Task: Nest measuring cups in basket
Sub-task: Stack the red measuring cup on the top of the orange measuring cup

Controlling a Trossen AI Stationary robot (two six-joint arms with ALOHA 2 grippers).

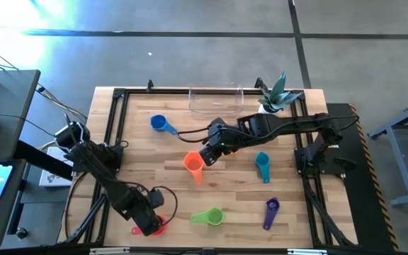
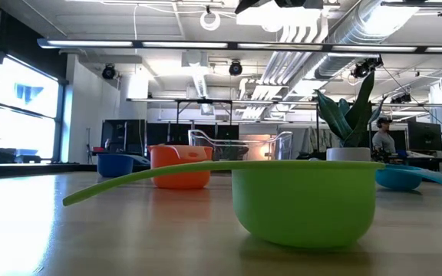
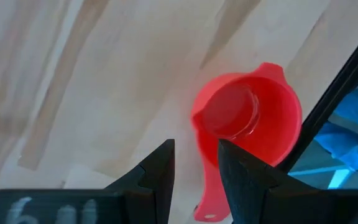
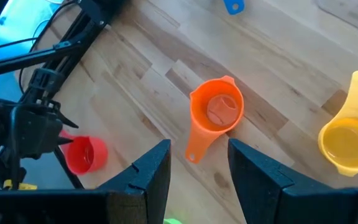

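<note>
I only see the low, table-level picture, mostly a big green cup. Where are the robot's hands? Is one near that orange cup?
Observer: Yes. The right gripper hangs open just above the orange cup, not touching it.
Operator: And the other hand?
Observer: The left gripper hovers open over a red cup, which you can't see, at the front left edge of the table.
</note>
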